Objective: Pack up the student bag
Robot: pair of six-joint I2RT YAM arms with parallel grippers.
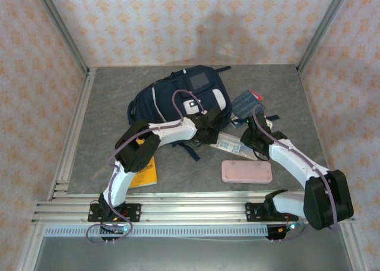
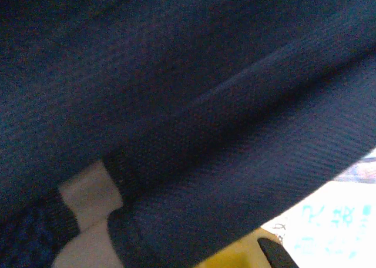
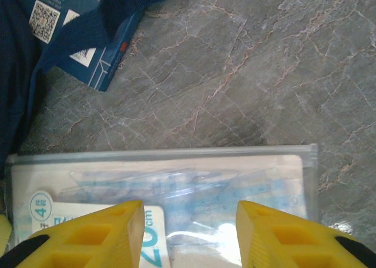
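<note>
While the left pincer (image 1: 207, 127) noses right up against the student bag (image 1: 172, 98), navy cloth crowds its wrist camera, and I can't tell how its jaws stand. Over to the right pincer (image 3: 188, 212): yellow fingers spread wide, with a clear plastic packet (image 3: 247, 174) flat on the desk (image 3: 276, 74) directly beneath, seemingly not gripped. Beyond it, off to its left, lies a blue book (image 3: 53, 12).

"20cm" on clear plastic packet (image 3: 235, 180)
</note>
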